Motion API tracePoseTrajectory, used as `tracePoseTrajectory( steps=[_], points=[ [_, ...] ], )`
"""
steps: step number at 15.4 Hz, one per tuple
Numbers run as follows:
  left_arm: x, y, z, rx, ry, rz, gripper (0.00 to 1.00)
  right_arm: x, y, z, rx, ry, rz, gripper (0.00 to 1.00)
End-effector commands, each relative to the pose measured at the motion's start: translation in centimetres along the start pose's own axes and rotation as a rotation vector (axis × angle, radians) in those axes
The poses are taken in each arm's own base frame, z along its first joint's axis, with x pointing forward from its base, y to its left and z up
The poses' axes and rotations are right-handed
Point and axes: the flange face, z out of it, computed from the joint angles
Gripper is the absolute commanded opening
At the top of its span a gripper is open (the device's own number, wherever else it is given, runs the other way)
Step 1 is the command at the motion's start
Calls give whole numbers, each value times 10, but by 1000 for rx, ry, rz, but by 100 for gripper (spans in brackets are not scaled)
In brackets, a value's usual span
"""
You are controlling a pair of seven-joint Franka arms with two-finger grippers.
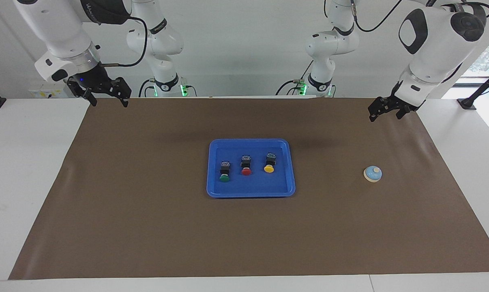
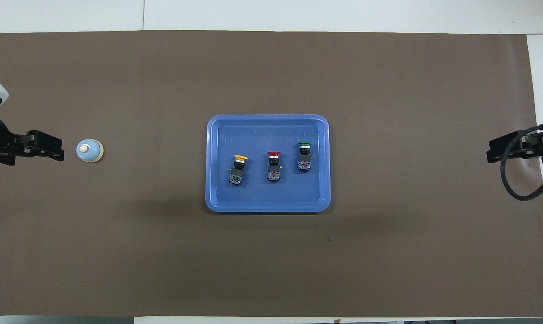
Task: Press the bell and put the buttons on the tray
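Facing, tray (image 1: 250,194): mid-mat; green (image 1: 224,177), red (image 1: 246,171), yellow (image 1: 269,168) buttons rest inside, so placing looks done
Facing, bell (image 1: 373,173): alone on mat, toward left arm's end
Facing, left gripper (image 1: 385,111): raised, jaws apart, empty
Overhead, right gripper (image 2: 505,150): waits at mat edge, open, empty
Overhead, left gripper: beside bell, not over it

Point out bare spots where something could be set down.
Bare brown mat lies between the tray and the bell, and from the tray toward the right arm's end. The tray is crowded: green, red and yellow buttons in a row.
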Motion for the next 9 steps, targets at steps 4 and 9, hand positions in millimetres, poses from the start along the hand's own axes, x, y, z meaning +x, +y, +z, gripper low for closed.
tracePoseTrajectory(
  steps=[4, 9],
  points=[
    [15, 0, -30, -20, -1, -1, 100, -6, 2, -1, -3, -5, -14, 100],
    [14, 0, -28, -19, -4, -1, 100, -6, 2, -1, -3, -5, -14, 100]
  ],
)
